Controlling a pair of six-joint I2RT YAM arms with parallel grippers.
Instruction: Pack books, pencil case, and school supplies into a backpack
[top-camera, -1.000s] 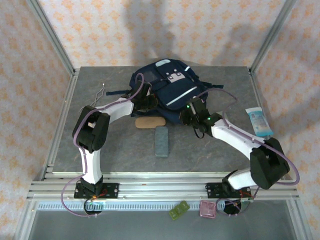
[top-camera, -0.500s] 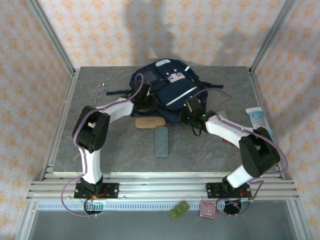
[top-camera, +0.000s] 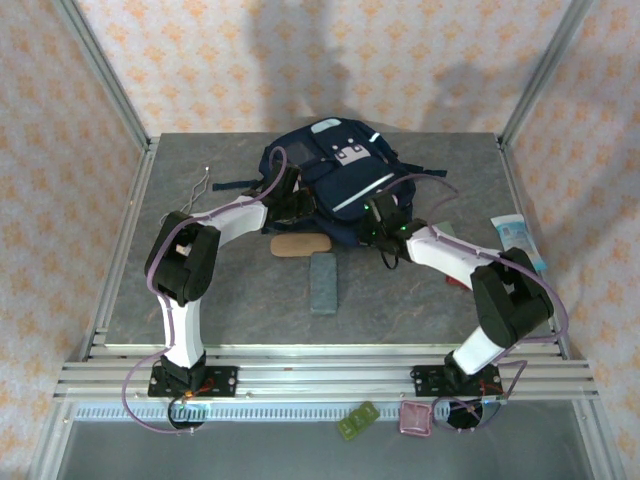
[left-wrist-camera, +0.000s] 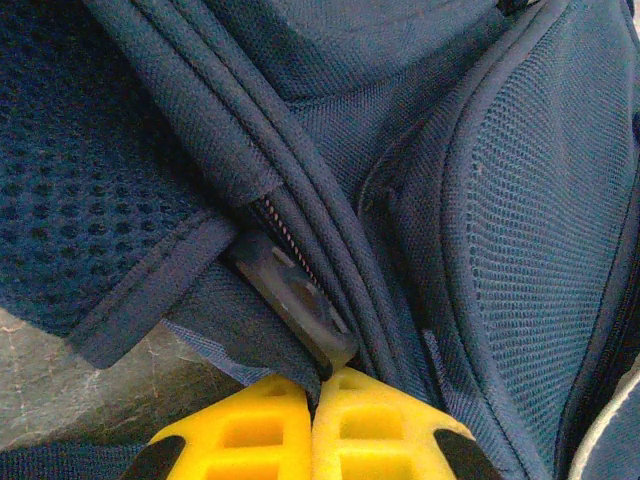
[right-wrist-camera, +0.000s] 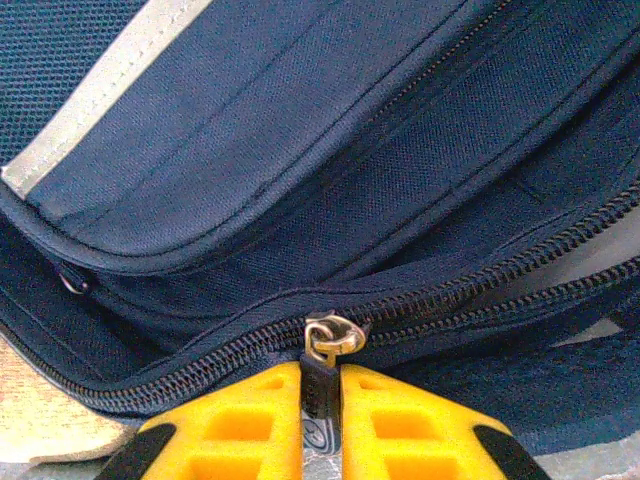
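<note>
**Backpack** (top-camera: 335, 175) at the far middle of the desk (top-camera: 230, 300). Left fingers (left-wrist-camera: 245, 430) pressed together on a dark tab (left-wrist-camera: 300, 300) at its edge; right fingers (right-wrist-camera: 400, 425) clamped on the zipper pull (right-wrist-camera: 321, 395). Risk: an off-line tug could slip the pull free or jam it against fabric.

Oblong case (top-camera: 300, 245) and flat case (top-camera: 323, 282) before the backpack (top-camera: 340, 170) (packet (top-camera: 517, 237) far right)

No legible text. Packet (top-camera: 518, 241) print blurred; backpack (right-wrist-camera: 300, 120) zipper pull (right-wrist-camera: 320, 400) emblem unreadable.
</note>
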